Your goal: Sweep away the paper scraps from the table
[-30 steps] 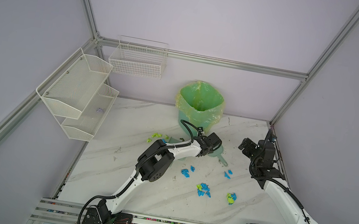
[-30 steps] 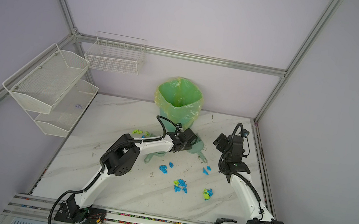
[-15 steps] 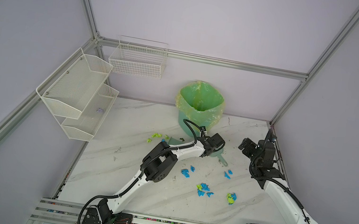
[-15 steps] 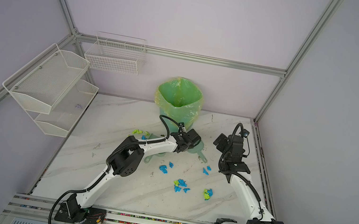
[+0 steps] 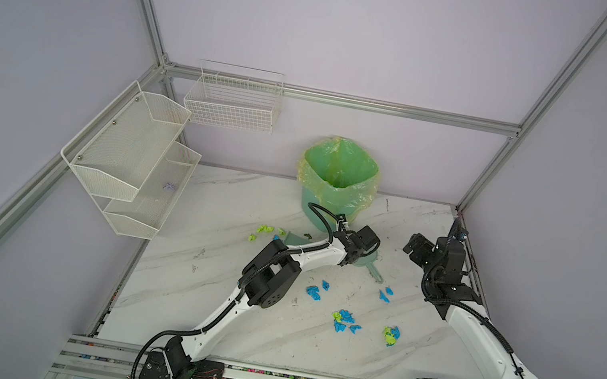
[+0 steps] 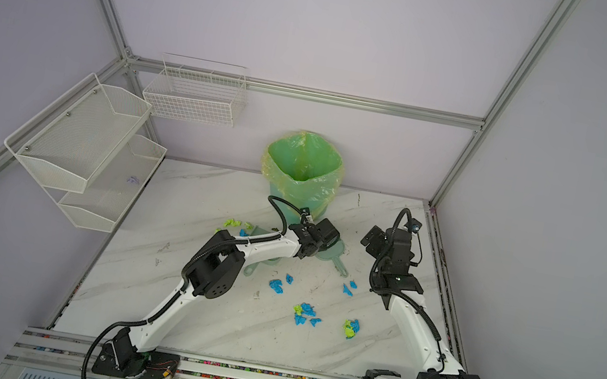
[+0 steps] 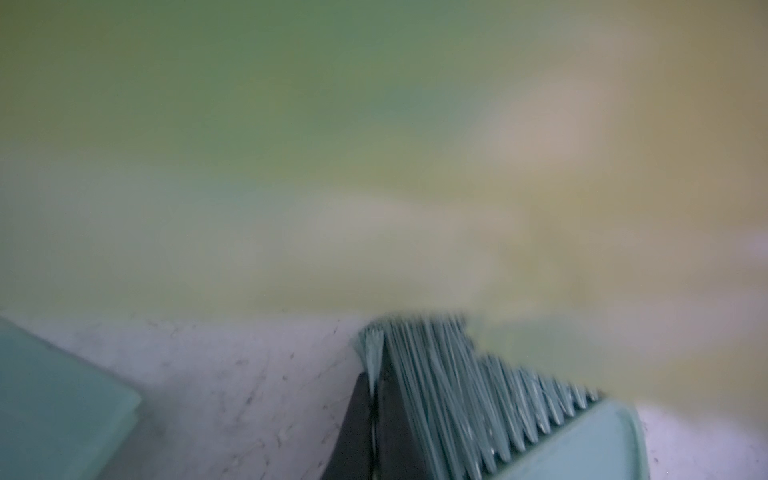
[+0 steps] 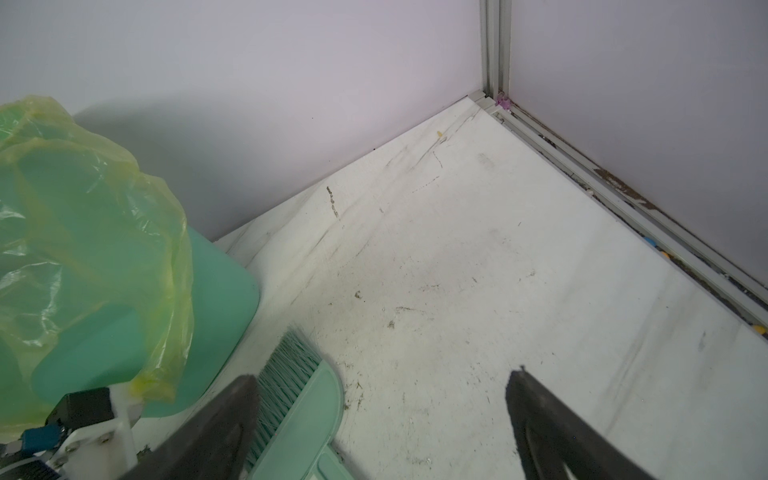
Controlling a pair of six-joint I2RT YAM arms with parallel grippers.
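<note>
The left tool (image 5: 357, 250) is sitting low at the foot of the bin (image 5: 337, 181), over the head of the brush (image 5: 372, 271). In the left wrist view its jaws are showing pressed together and lying along the edge of the bristles, and whether a tuft is being nipped between them cannot be told. The right tool (image 8: 384, 374) is hanging spread wide with nothing between its jaws, high above the table and well clear of the same brush head, on the side away from the dustpan (image 5: 295, 239). The scraps (image 5: 344, 321) are lying on the tabletop (image 5: 188, 305). Most are blue and are sitting nearer the front rail than either tool, between the two arms. A smaller yellow-green bunch is lying near the dustpan's far corner, left of the left tool in both top views. The brush's long axis is running from the bin toward the front right, with its handle pointing at the nearest blue bits, so the sweep is probably going to be a pull away from the bin. The left arm is looking nearer to the brush, though its hold is seeming doubtful.
</note>
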